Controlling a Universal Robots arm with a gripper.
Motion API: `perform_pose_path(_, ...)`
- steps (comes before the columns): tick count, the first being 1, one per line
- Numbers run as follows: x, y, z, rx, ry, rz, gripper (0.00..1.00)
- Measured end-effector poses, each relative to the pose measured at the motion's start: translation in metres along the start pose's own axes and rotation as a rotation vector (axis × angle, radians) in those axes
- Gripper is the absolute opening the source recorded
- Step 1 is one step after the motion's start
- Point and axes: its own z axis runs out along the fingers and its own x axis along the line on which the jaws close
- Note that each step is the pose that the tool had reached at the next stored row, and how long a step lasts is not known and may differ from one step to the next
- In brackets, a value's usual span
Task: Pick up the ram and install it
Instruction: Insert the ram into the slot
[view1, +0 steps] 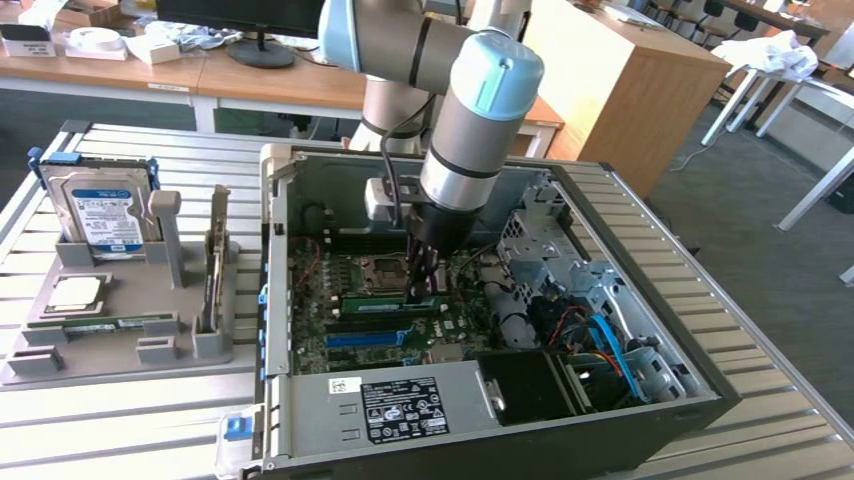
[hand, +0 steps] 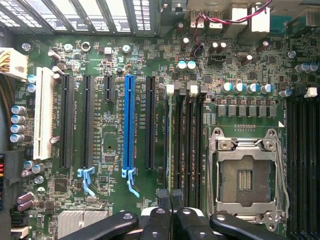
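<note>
The ram (view1: 390, 303), a narrow green stick, stands on edge in a memory slot of the motherboard (view1: 350, 330) inside the open computer case. My gripper (view1: 427, 292) reaches straight down into the case and meets the ram at its end nearer the exterior view's right. In the wrist view the gripper (hand: 170, 196) has its black fingertips (hand: 162, 194) pressed together over the thin top edge of the ram (hand: 168, 145), which runs along the slot beside the other memory slots (hand: 192, 145). The fingers look shut on that edge.
A grey holder (view1: 120, 350) at the exterior view's left carries a hard drive (view1: 100, 212), a processor (view1: 74, 293) and a second green stick (view1: 107, 323). The empty processor socket (hand: 247, 175) lies close to the slots. Case walls, the power supply (view1: 387, 405) and cables (view1: 601, 340) surround the gripper.
</note>
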Motion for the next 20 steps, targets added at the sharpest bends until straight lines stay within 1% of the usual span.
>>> perform_pose_path(13,0.0,-0.0001,0.0016,0.0001,-0.0001,0.0,0.11)
perform_pose_path(14,0.0,-0.0001,0.0016,0.0001,-0.0002,0.0,0.13)
perform_pose_path(15,0.0,-0.0001,0.0017,0.0001,-0.0002,0.0,0.18)
perform_pose_path(16,0.0,-0.0001,0.0017,0.0001,-0.0002,0.0,0.18)
perform_pose_path(17,0.0,-0.0001,0.0017,0.0001,-0.0002,0.0,0.24)
perform_pose_path(18,0.0,-0.0001,0.0017,0.0001,-0.0002,0.0,0.24)
perform_pose_path(19,0.0,-0.0001,0.0017,0.0001,-0.0002,0.0,0.31)
perform_pose_path(20,0.0,-0.0001,0.0017,0.0001,-0.0002,0.0,0.31)
